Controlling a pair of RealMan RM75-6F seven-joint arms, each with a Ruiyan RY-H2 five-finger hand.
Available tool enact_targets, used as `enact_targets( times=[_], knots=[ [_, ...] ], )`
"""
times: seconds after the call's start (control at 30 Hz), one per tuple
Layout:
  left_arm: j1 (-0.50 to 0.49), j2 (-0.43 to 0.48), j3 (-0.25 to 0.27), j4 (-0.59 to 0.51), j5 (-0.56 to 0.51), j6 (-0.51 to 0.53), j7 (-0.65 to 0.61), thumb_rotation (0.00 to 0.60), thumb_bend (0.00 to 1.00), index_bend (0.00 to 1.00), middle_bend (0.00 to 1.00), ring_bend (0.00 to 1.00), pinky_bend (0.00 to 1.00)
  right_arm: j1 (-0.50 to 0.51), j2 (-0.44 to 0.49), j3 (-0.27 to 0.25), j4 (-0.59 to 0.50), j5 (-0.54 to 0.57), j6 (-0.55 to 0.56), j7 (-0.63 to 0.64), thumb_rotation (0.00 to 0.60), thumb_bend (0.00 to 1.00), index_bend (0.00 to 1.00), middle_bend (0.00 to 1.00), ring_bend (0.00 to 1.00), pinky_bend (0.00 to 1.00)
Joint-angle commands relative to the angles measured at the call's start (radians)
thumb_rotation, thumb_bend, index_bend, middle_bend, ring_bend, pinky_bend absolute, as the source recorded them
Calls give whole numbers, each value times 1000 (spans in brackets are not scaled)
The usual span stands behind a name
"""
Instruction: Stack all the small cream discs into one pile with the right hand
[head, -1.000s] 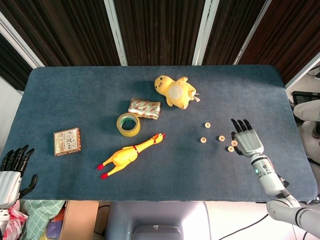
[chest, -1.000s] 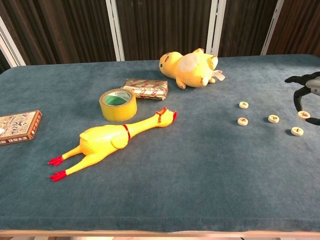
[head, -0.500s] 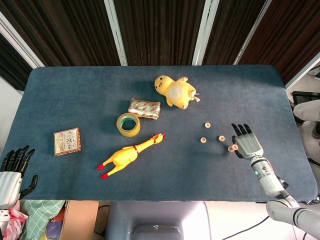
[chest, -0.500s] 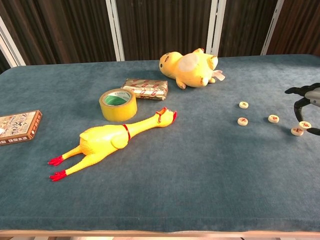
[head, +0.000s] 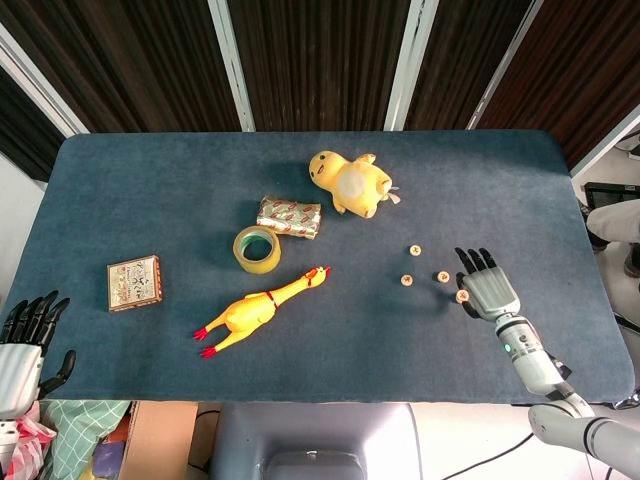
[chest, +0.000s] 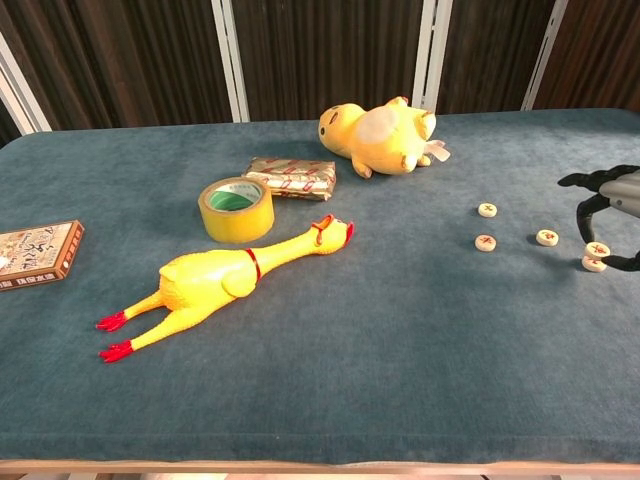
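1. So the right hand (head: 487, 287) has slid left and nearer over the last second — it carried one disc (chest: 598, 249) with it, pinched between thumb and a finger, other fingers spread.
2. That disc now sits on, or just over, a second disc (chest: 594, 263); earlier the two lay apart. First pile looks started — whether the top one is released, cannot tell.
3. Three discs are single on the cloth, unmoved: one (chest: 547, 237) just left of the hand, one (chest: 485, 242) further left, one (chest: 487, 209) toward the plush duck (chest: 383, 125).
4. Left hand (head: 22, 342) idle off the table edge, fingers spread, holding nothing.
5. Judgement: next is let go, then fetch the nearest single.
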Motion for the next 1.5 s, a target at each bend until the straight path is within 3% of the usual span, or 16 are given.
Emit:
enact_targets(
  times=[0.03,0.57,0.87,1.13,1.5],
  knots=[
    [1,0,1,-1,-2,-2,3,600,435,0,0,0,56,-3,3,-4,-1,3,0,-8,600,468,589,19,0,0],
    [0,1,-2,-7,-8,-6,8,600,435,0,0,0,56,6,-10,-5,13,19,-24,-19,600,468,551,19,0,0],
    [3,3,-1,-4,-6,-3,-1,600,436,0,0,0,55,-3,23,6,-47,47,-9,-37,600,469,306,10,0,0],
    [-1,3,-6,-5,-17,-12,-2,600,435,0,0,0,56,10,70,67,-104,66,21,32,600,468,359,8,0,0],
    [-9,3,-11,-7,-31,-29,6,600,435,0,0,0,57,115,-55,87,24,175,-133,-56,600,468,490,8,0,0]
  ],
)
